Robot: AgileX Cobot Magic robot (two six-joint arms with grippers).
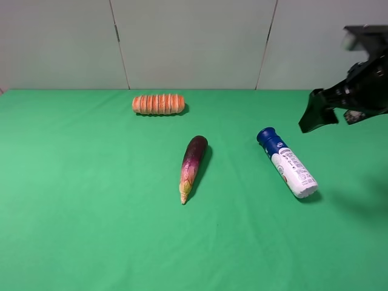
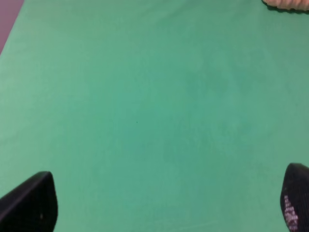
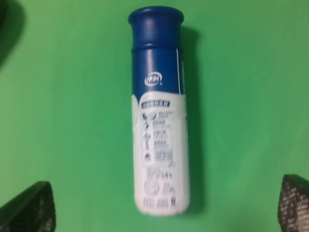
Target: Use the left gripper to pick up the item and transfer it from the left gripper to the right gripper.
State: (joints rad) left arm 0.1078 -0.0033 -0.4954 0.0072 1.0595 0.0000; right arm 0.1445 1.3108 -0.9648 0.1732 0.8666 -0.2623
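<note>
Lab bench: green cloth (image 1: 91, 200), panel wall (image 1: 194, 42)

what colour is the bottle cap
Dark blue, on the cylindrical blue-and-white bottle lying on green cloth; clearest in the right wrist view.

Right arm (image 1: 357, 91): black, angular housing, matte finish, upper edge blurred. Pale spot on its side, detail too small to read. Right end effector (image 3: 169, 203): two dark fingertips (image 3: 295, 203) with fine dotted mesh texture. Left end effector (image 2: 169, 205): two black fingertips (image 2: 295, 203), rounded corners, one with faint pale speckles.
</note>
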